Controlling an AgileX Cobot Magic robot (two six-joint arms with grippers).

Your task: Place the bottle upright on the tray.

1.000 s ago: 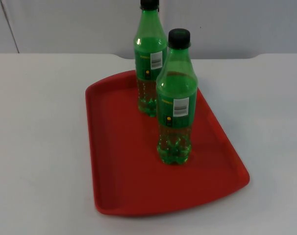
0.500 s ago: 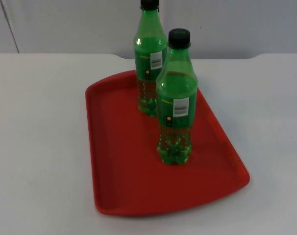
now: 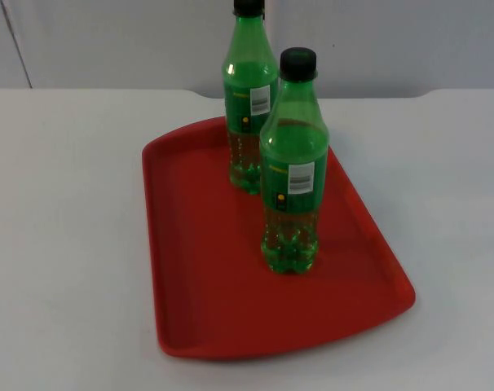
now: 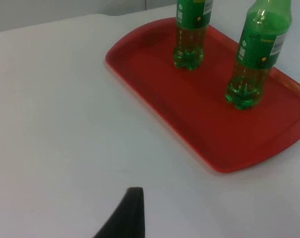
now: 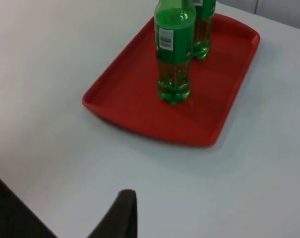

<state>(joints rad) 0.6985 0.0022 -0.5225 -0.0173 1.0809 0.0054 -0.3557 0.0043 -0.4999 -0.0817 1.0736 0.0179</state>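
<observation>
Standing upright on the red tray [image 3: 190,326] at centre frame, both green bottles [image 3: 292,163] [image 3: 249,98] look placed; a careless re-approach could topple them, and both pincers are empty, the right one open, though whether the left is open or closed cannot be told.

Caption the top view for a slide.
Two green bottles stand upright on a red tray on the white table.

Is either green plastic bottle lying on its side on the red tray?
No, both green plastic bottles, the near one and the far one, stand upright on the red plastic tray.
</observation>
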